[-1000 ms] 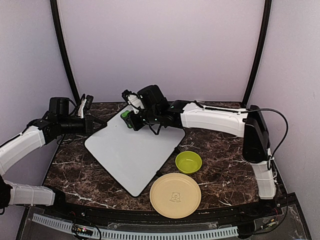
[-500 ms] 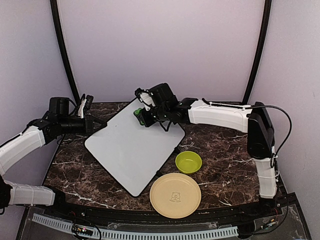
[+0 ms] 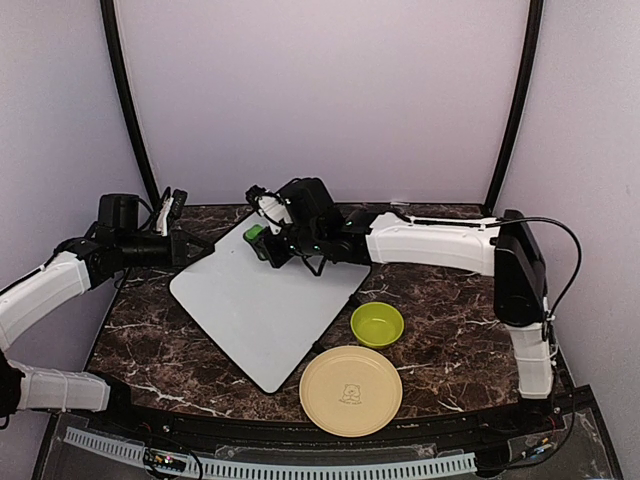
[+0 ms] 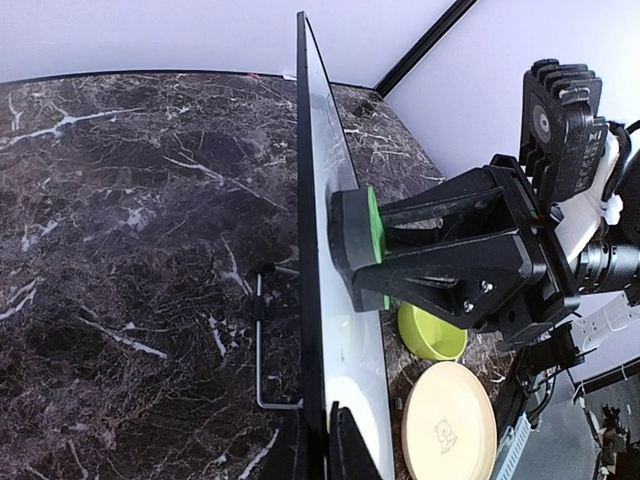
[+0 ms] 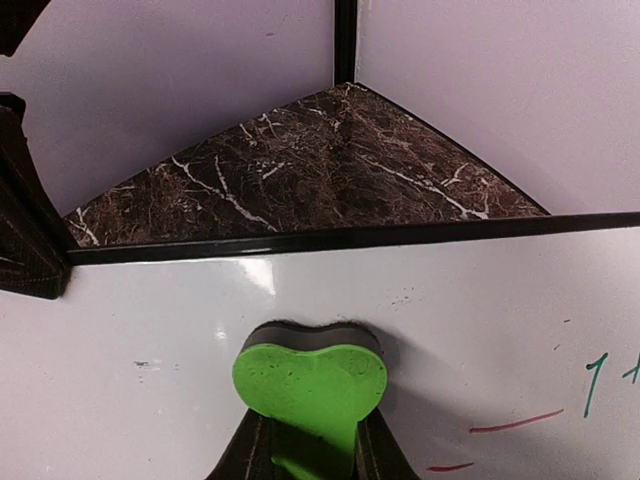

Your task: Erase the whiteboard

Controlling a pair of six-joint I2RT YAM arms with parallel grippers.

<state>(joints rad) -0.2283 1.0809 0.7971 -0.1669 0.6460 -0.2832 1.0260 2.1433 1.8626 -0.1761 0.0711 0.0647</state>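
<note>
The whiteboard lies tilted on the marble table, white with a thin black rim. My left gripper is shut on its left edge; in the left wrist view the board runs edge-on between the jaws of that gripper. My right gripper is shut on a green heart-shaped eraser and presses its dark felt side on the board near the far left edge. The right wrist view shows the eraser on the board, with red and green marker marks at the lower right.
A lime green bowl sits right of the board. A round beige plate lies in front of it. A thin metal stand props the board from below. Black corner posts rise at the back.
My right gripper slid the eraser right along the board's far edge, then back left toward the left gripper. The left arm and board stayed still.
</note>
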